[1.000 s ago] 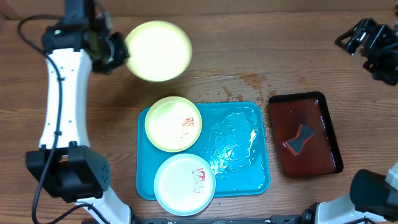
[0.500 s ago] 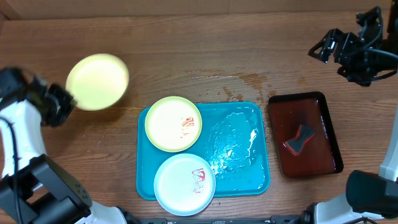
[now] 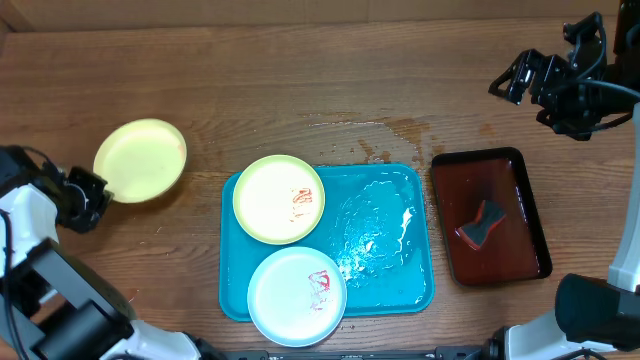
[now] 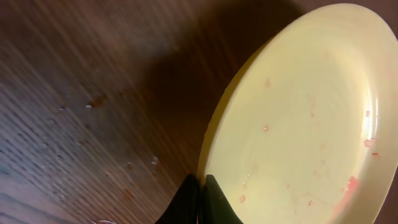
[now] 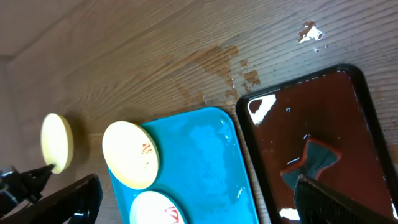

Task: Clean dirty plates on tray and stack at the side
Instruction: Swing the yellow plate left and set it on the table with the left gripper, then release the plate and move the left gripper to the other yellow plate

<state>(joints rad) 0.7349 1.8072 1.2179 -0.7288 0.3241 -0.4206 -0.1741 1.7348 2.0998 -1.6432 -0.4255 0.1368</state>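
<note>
My left gripper (image 3: 100, 190) is shut on the rim of a yellow-green plate (image 3: 140, 160), held tilted low over the wood left of the tray. In the left wrist view its black fingertips (image 4: 202, 186) pinch that plate's (image 4: 298, 118) edge, and faint red specks dot its face. The turquoise tray (image 3: 400, 290) is wet and holds two dirty plates: a yellow-green rimmed one (image 3: 279, 198) and a pale blue-white one (image 3: 297, 296), both with red smears. My right gripper (image 3: 520, 75) hangs open high at the back right, holding nothing.
A dark red-brown tray (image 3: 450, 250) stands right of the turquoise one, with a dark sponge (image 3: 482, 223) in it. A wet patch (image 3: 370, 130) lies on the wood just behind the turquoise tray. The right wrist view shows the turquoise tray (image 5: 199, 155) and the sponge (image 5: 314, 162) from above.
My left arm has swung the held plate from the back, near the middle, out to the left and down toward the table. The right gripper has shifted slightly left.
</note>
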